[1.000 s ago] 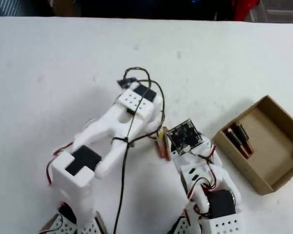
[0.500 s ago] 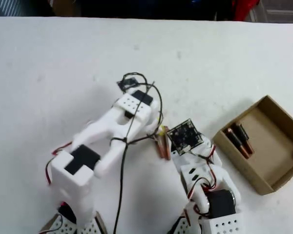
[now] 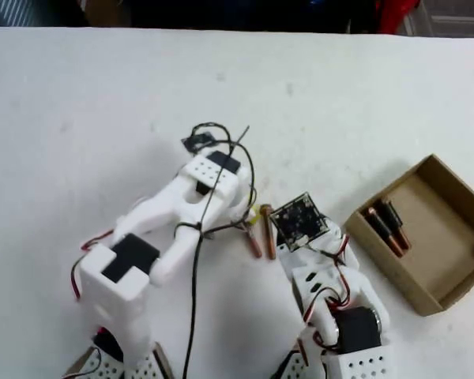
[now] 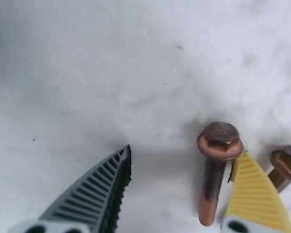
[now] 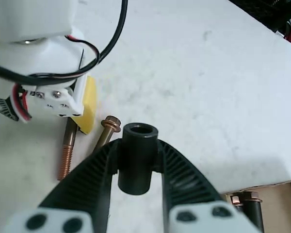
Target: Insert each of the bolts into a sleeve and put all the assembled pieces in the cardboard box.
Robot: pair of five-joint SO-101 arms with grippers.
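Observation:
My left gripper (image 4: 184,153) is open just above the table, with one copper bolt (image 4: 214,167) lying between its fingers, close against the yellow finger (image 4: 254,194). A second bolt (image 4: 285,167) lies outside that finger. In the high view both bolts (image 3: 260,235) lie between the two arms, with the left gripper (image 3: 249,219) over them. My right gripper (image 5: 137,145) is shut on a black sleeve (image 5: 136,170), held upright with its hole up, next to the bolts (image 5: 105,132). The cardboard box (image 3: 450,193) stands to the right and holds assembled pieces (image 3: 385,226).
The right arm's wrist board (image 3: 299,219) sits just right of the bolts. A black cable (image 3: 201,237) loops over the left arm. Open white tabletop (image 3: 103,103) stretches to the back and left. A corner of the box (image 5: 276,204) lies close beside the right gripper.
The left arm has shifted a little left and to the front. The two bolts, lying tight together before, now lie slightly apart. The right arm has stayed still.

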